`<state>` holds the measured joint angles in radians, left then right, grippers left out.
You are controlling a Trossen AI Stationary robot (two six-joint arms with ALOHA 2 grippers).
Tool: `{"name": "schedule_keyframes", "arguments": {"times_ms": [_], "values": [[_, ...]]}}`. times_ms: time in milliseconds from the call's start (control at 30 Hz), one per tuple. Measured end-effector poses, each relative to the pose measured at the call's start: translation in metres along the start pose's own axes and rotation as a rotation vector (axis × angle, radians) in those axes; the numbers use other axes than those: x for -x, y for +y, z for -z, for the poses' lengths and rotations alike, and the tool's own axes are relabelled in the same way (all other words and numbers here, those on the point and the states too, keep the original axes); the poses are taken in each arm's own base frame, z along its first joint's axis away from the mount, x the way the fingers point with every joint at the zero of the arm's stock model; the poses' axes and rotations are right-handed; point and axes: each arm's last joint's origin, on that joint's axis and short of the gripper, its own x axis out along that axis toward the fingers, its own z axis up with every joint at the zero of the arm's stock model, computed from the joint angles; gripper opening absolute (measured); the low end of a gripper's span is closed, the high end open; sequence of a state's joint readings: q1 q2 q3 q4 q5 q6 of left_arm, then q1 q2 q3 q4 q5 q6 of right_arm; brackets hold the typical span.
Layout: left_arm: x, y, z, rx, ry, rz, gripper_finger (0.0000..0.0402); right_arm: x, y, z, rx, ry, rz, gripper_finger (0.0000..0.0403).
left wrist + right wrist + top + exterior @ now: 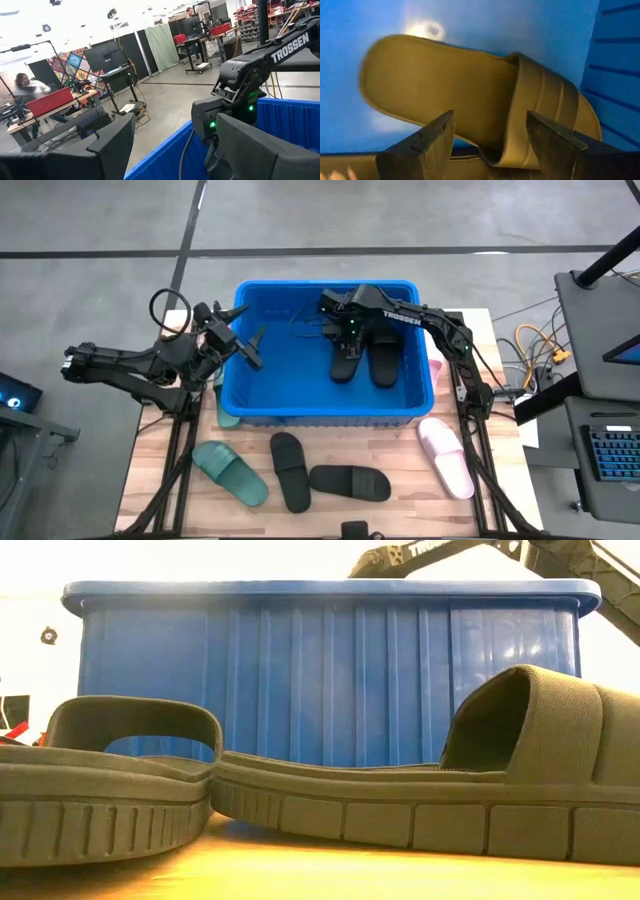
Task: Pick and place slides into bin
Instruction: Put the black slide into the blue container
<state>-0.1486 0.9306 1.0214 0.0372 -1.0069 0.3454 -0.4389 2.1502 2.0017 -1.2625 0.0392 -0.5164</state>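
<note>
**Two black slides in the bin, six left on the table**

The blue bin [325,412] is set at the middle of the table [400,515], its long axis running left to right in the high view. Two black slides [365,358] are laid side by side on its floor, right of centre, with their long axes running from the far wall toward the near wall. Which end is the toe cannot be told from above.

The right gripper [345,328] is held inside the bin, just above the far end of the left slide of that pair. In the right wrist view its fingers [422,145] are spread apart, and a slide [470,100] lies flat beneath them, not gripped, with its strap toward one side wall.

The left gripper [250,350] is poised over the bin's left rim, its fingers parted and nothing between them.

In front of the bin, a green slide [230,470] is laid diagonally at the left. Two more black slides are placed beside it: one [289,468] nearly front to back, the other [350,482] lying left to right, their ends close together. A pink slide [447,455] is set diagonally at the right. A second green slide [226,415] is partly hidden at the bin's front left corner, and a second pink one at its right side.
</note>
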Motion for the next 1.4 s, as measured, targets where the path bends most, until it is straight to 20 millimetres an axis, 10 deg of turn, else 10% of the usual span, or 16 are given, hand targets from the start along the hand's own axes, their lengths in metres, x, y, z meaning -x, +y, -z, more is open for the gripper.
{"name": "schedule_keyframes", "arguments": {"times_ms": [1400], "values": [[0.000, 0.000, 0.000, -0.004, 0.001, 0.001, 0.0263, -0.028, -0.012, 0.012, 0.125, 0.085, 0.110, 0.0205]]}}
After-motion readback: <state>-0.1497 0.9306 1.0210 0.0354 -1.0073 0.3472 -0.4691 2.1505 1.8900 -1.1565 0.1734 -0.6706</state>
